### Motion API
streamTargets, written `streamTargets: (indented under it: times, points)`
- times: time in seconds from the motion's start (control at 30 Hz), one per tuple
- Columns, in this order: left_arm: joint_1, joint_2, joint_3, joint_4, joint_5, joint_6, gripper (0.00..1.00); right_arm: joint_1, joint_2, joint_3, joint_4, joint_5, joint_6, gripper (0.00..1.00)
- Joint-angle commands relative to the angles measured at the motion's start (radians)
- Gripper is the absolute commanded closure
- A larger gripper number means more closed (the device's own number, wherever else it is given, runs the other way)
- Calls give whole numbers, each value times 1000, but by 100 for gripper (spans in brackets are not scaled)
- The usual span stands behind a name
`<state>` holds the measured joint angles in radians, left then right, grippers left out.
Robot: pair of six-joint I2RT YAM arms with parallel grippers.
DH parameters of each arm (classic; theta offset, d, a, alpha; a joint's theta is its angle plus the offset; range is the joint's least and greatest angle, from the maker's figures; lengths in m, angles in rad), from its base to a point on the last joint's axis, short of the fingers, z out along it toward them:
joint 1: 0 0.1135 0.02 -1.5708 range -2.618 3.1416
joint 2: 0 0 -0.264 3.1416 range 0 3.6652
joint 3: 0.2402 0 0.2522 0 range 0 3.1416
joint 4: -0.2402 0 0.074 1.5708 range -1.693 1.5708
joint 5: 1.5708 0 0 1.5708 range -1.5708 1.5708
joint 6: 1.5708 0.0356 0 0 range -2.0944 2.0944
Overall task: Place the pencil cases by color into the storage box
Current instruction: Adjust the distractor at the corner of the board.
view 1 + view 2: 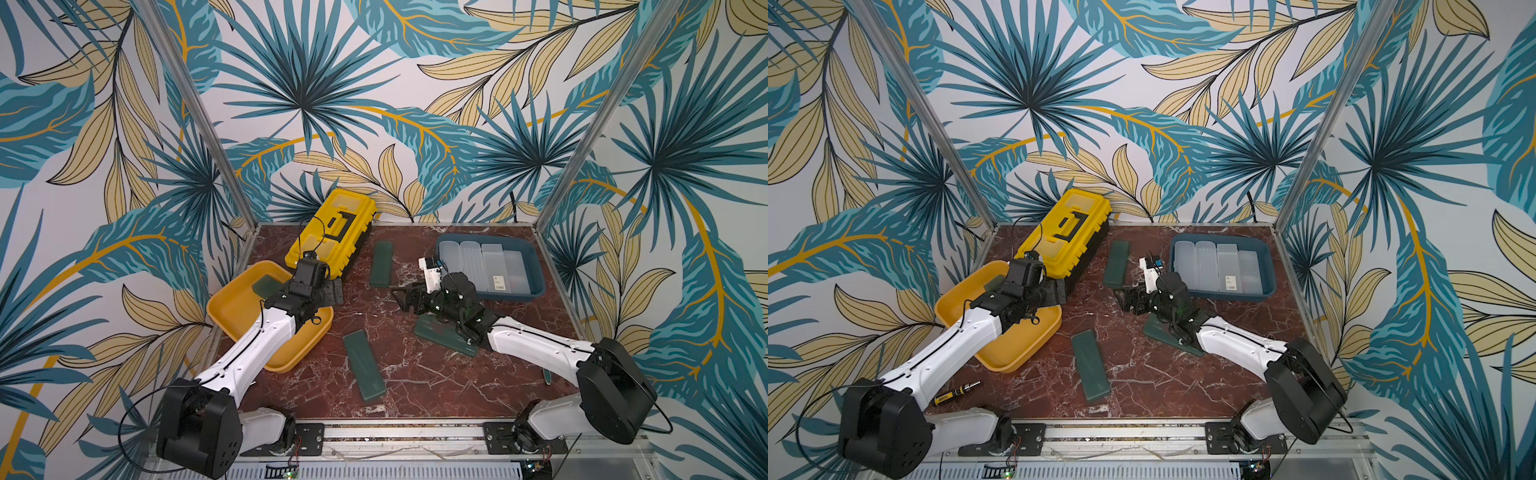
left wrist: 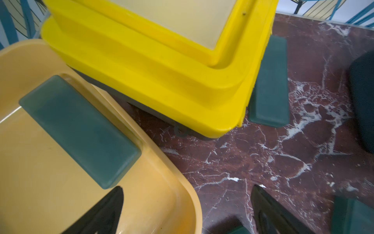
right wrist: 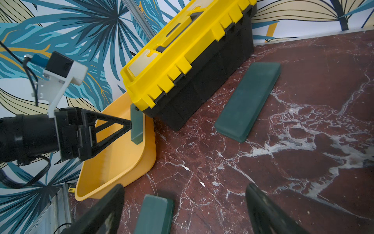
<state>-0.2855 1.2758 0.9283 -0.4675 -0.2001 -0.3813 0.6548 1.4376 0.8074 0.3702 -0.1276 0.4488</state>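
Shows a red marble desk (image 1: 415, 386) from above, walled in leaf-print panels.

Stretches the left arm (image 1: 249, 353) forward, low over a yellow tray (image 1: 232, 316), wrist close to the near end of a toolbox (image 1: 332, 232). Bends the right arm (image 1: 532, 345) inward across the desk, wrist turned toward the middle, just beside a blue bin (image 1: 536, 286).

Places the closed yellow-and-black toolbox slantwise at the back, one corner at the tray's rim.

Fills the blue bin with a row of frosted white cases (image 1: 490, 266), side by side.

Keeps one green case (image 2: 81, 129) inside the yellow tray, against the wall on the toolbox side.

Leaves three more dark green ones flat on the desk: a back case (image 1: 381, 264) just beside the toolbox, a front case (image 1: 364, 365) near the front middle, and a right case (image 1: 440, 336) partly hidden under the right arm.

Spreads the left fingers (image 2: 269, 212) wide, gripping nothing, one over the tray floor and one over bare desk.

Spreads the right fingers (image 3: 267, 212) as well, empty, above the desk, with the end of the front case lying lower down between them in the wrist view, untouched.
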Motion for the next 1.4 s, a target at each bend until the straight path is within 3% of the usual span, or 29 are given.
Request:
streamTargets:
  times: [0.0,0.27,1.07,1.37]
  points:
    - [0,24,69,59,-85,22,1,-1,-13,-22,28,1,-15,7]
    - [53,89,112,75,-81,6,1,-1,-15,-34,36,3,-20,7]
    - [339,265,249,103,-23,-63,1,-1,31,-41,58,-6,-27,7]
    - [422,386,376,104,-6,-68,1,-1,76,-15,43,-23,-31,7]
